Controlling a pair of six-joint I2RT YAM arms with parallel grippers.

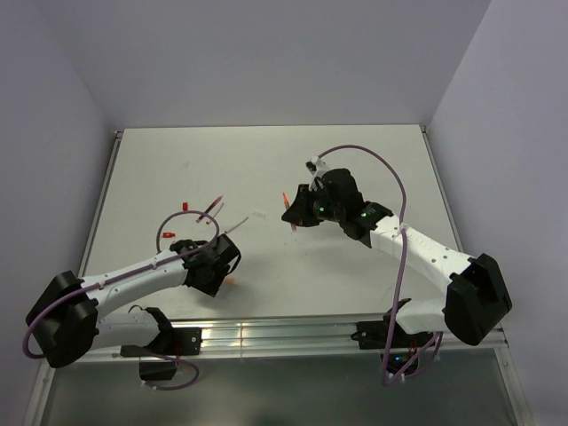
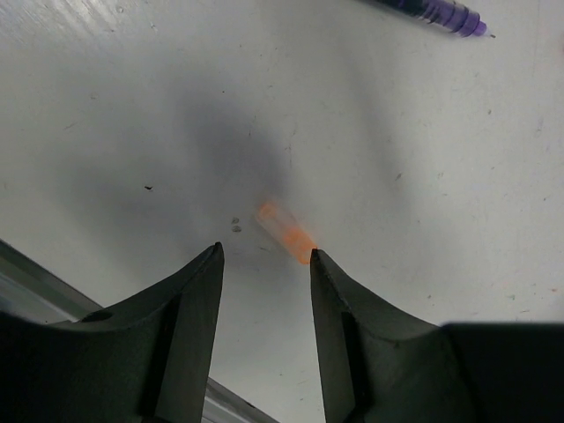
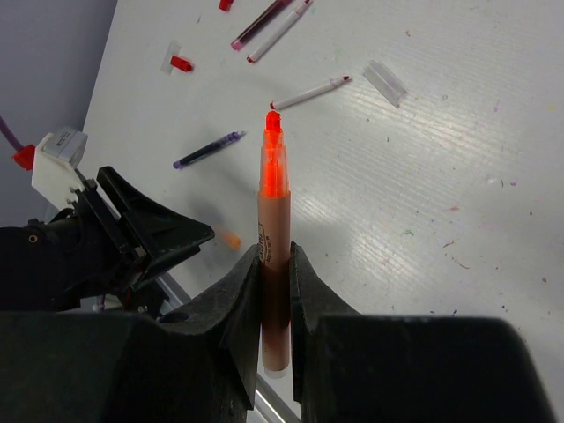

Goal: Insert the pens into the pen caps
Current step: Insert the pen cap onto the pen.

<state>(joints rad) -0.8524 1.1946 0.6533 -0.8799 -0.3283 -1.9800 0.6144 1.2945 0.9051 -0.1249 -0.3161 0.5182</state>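
top view: high above and behind the arm bases (image 1: 164, 335), looking down on the whole worktop (image 1: 266, 169), near edge at the bottom. left wrist view: very close over the near edge, facing down past the left gripper (image 2: 264, 253). right wrist view: higher, facing the left edge along its orange pen (image 3: 273, 220); both wrist views share the orange cap (image 2: 286, 233).

you'll see the orange highlighter (image 3: 273, 207) glowing red-orange at its tip and upper section, over a paler tan-orange barrel with small dark print. the right gripper (image 3: 275, 264) is black, and so is the left gripper (image 2: 264, 256). the orange cap (image 2: 286, 233) under your left wrist is translucent, lighter at one end. the table (image 2: 423, 176) is off-white with faint speckles and scuffs. the purple pen (image 3: 209, 150) is dark violet, the white pen (image 3: 308, 92) has a red tip, and the cables (image 1: 357, 147) are purple
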